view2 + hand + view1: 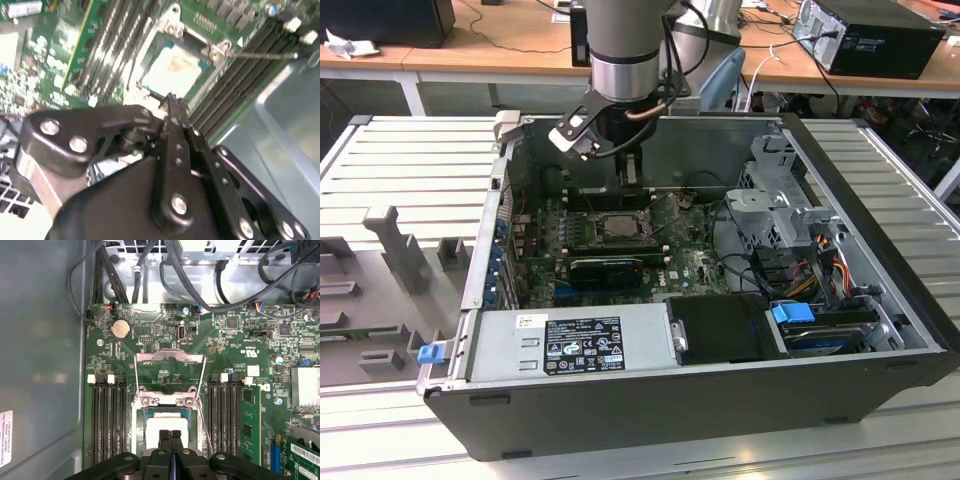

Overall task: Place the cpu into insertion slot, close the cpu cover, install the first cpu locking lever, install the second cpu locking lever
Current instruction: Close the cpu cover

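Cpu [152,432] lies seated in the insertion slot [137,430] with the cpu cover [170,358] standing open beside it, and your gripper [170,432] hovers just over it, fingers pressed together.

The arm [625,40] comes straight down, its grey wrist [623,75] directly above the gripper [628,170]. In both wrist views the gripper's two black fingers [164,440] are pressed together, tips pointing downward, and the linkage bars [75,137] spread out behind them.
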Available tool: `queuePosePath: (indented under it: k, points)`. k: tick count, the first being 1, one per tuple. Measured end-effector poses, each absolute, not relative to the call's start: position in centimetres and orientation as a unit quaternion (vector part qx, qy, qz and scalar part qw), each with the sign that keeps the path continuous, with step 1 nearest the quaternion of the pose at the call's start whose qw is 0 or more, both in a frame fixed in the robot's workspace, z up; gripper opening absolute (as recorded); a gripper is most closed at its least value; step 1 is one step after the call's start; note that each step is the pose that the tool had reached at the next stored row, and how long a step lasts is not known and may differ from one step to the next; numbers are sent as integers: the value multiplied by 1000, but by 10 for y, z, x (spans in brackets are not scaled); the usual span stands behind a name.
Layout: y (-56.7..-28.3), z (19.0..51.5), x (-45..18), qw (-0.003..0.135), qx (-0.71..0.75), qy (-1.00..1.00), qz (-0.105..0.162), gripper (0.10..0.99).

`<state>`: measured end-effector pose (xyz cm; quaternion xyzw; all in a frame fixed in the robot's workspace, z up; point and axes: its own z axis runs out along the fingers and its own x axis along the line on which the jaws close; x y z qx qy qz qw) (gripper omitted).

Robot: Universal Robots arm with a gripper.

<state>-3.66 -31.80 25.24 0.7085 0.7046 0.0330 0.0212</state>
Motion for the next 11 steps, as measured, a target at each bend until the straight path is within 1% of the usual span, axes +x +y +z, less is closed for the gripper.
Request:
queuePosePath:
  k: [5, 8, 11]
  points:
    - [-318, 253, -10, 20, 708, 705, 31, 106]
    - [-318, 261, -9, 20, 709, 705, 31, 106]
    - [-318, 263, -4, 20, 709, 705, 32, 106]
